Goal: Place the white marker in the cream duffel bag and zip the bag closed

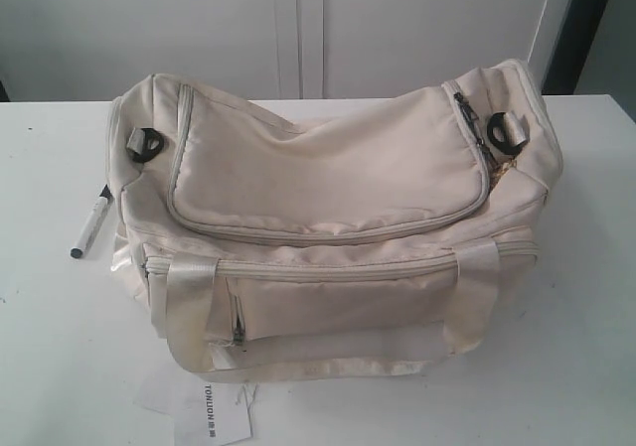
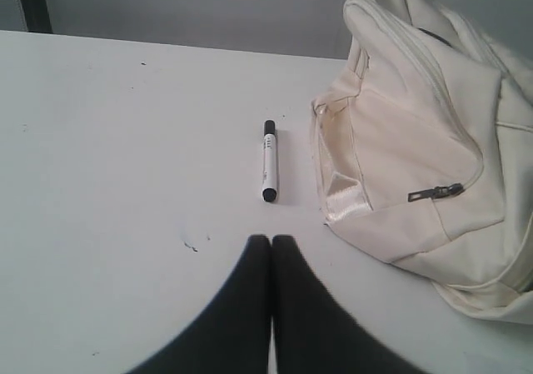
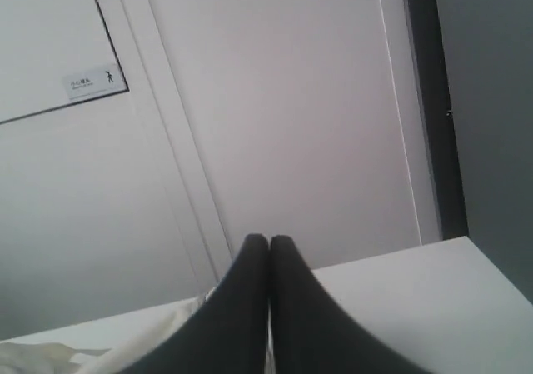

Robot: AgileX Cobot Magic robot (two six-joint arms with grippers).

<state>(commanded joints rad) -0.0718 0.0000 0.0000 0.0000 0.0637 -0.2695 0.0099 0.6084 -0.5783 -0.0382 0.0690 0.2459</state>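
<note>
The cream duffel bag (image 1: 333, 218) sits in the middle of the white table with its curved top flap lying flat and its front pocket facing me. Just off the bag's left end lies the white marker (image 1: 89, 225), flat on the table. In the left wrist view the white marker (image 2: 269, 161) lies a short way beyond my left gripper (image 2: 271, 239), beside the bag's end (image 2: 416, 124). That gripper is shut and holds nothing. My right gripper (image 3: 268, 239) is shut and empty too, raised and facing the back wall. Neither arm appears in the exterior view.
A white paper tag (image 1: 212, 411) with printed text lies on the table in front of the bag. The satin handles (image 1: 189, 307) hang over the bag's front. A pale wall with a dark door frame (image 1: 586, 24) stands behind the table (image 1: 60, 347).
</note>
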